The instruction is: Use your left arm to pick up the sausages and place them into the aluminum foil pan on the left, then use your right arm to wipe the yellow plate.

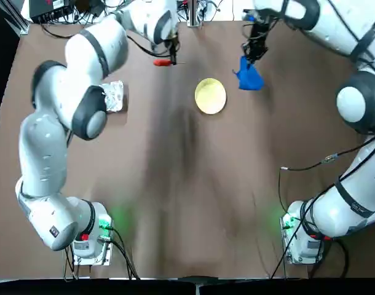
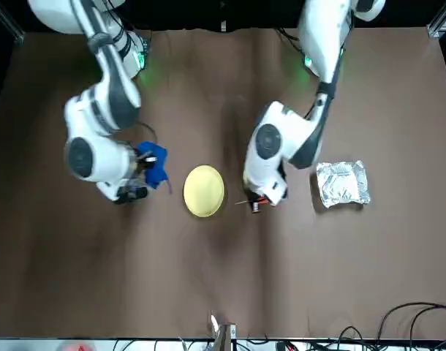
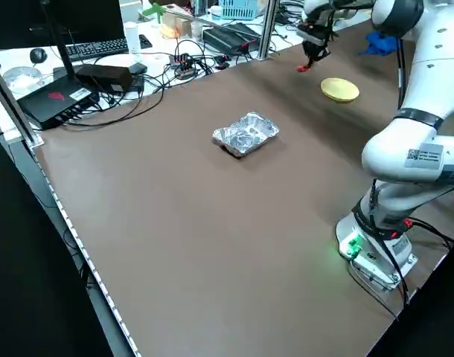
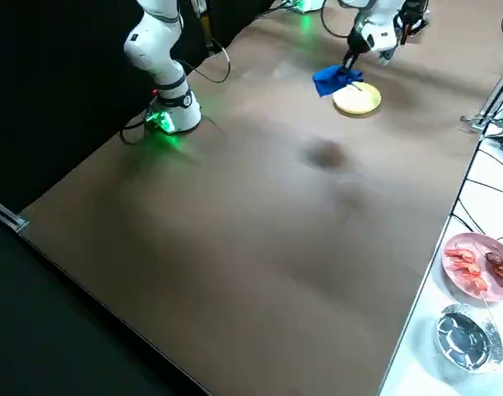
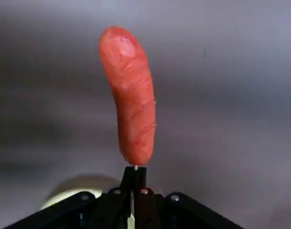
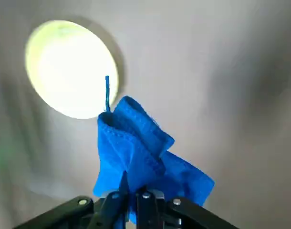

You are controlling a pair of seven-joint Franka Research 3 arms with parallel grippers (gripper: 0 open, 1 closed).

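On the broad brown table (image 1: 249, 184), the left gripper (image 5: 135, 169) hangs far and left of centre, jaws clamped on a slim stick; the right gripper (image 6: 131, 183) is far right, jaws closed on cloth; the square, creased silver foil pan (image 2: 343, 183) lies far left; the round, flat pale-yellow plate (image 1: 210, 96) sits between the grippers; the crumpled blue cloth (image 6: 136, 148) hangs just right of it; the curved red-orange sausage (image 5: 131, 95) is on the thin pale stick (image 5: 136, 167), picked up but not in the pan; placing and, seemingly, wiping remain.
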